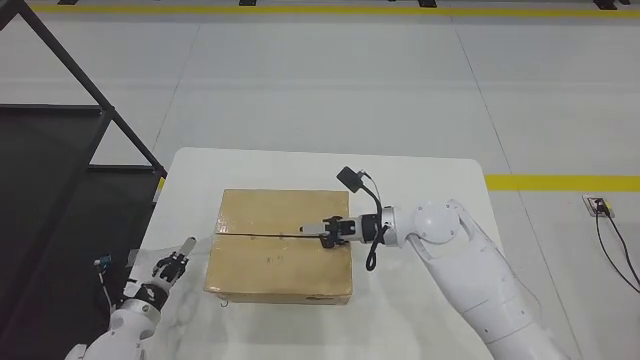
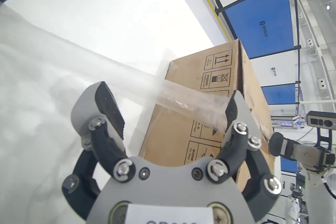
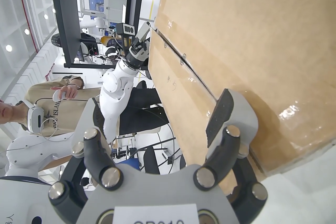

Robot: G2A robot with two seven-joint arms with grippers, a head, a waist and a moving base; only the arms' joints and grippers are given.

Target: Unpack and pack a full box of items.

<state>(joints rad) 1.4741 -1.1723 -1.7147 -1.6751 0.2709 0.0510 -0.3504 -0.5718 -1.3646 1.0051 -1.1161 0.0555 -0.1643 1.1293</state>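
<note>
Jaws gape (black ribbed pads (image 2: 109, 107)) at the taped cardboard box (image 1: 280, 245).

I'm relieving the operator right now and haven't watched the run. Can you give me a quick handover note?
Left claw: open, beside the box on its left side. A clear strip, perhaps tape, runs across to one finger.
Right claw: open, resting on the box's top seam near its right end.
Box: mid-table, flaps down.
Done: nothing unpacked.
Left: open the flaps, unpack, repack.
</note>
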